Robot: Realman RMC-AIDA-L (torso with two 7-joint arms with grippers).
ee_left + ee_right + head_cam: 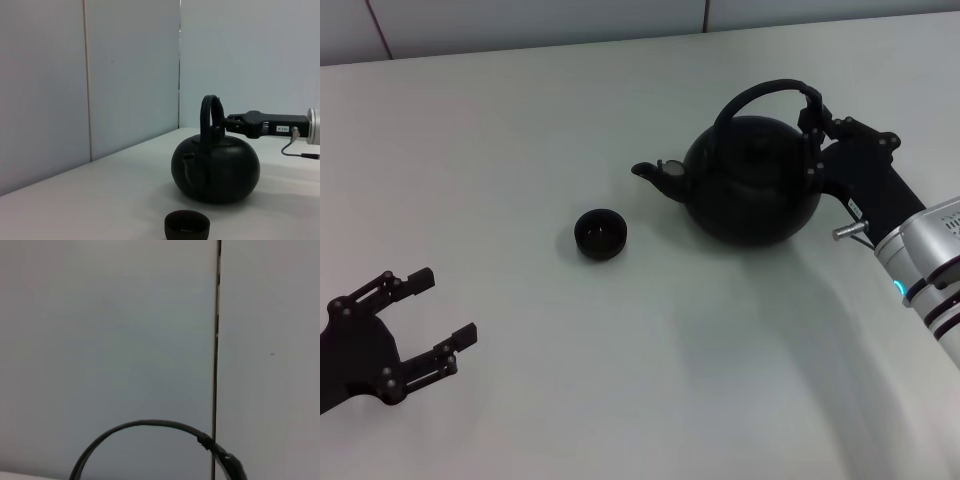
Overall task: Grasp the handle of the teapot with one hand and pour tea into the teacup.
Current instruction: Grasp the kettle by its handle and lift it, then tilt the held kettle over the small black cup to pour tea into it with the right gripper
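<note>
The black teapot (750, 185) stands on the white table, spout pointing left toward the small black teacup (600, 233). Its arched handle (750, 95) rises over the top. My right gripper (812, 140) is at the handle's right side, its fingers closing on the thick part; the pot rests on the table. The left wrist view shows the teapot (215, 167), handle (209, 112), teacup (186, 226) and right gripper (227, 125). The right wrist view shows only the handle's arch (145, 425). My left gripper (442, 308) is open and empty at the lower left.
The white table (620, 380) stretches around the pot and cup. A grey panelled wall (100, 75) stands behind the table's far edge. The right arm's silver wrist (925, 260) reaches in from the right.
</note>
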